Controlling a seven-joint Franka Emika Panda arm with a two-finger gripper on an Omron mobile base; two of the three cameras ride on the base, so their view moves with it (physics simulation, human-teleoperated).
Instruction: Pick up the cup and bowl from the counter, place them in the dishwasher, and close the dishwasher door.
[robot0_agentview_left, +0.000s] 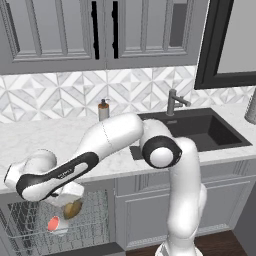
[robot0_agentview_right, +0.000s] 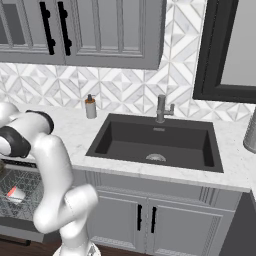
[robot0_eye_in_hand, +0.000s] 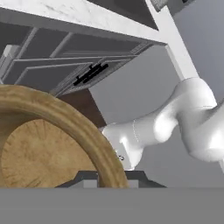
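Low over the dishwasher rack (robot0_agentview_left: 30, 220), the pincer (robot0_agentview_left: 70, 206) grips the bowl (robot0_agentview_left: 73, 209).

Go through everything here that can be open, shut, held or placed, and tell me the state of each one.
bowl: held in the gripper above the rack, tilted
gripper: shut on the bowl's rim
cup: lying on its side in the wire rack
dishwasher: open, rack out
upper cabinet doors: shut
sink: nothing in it
faucet: no water running
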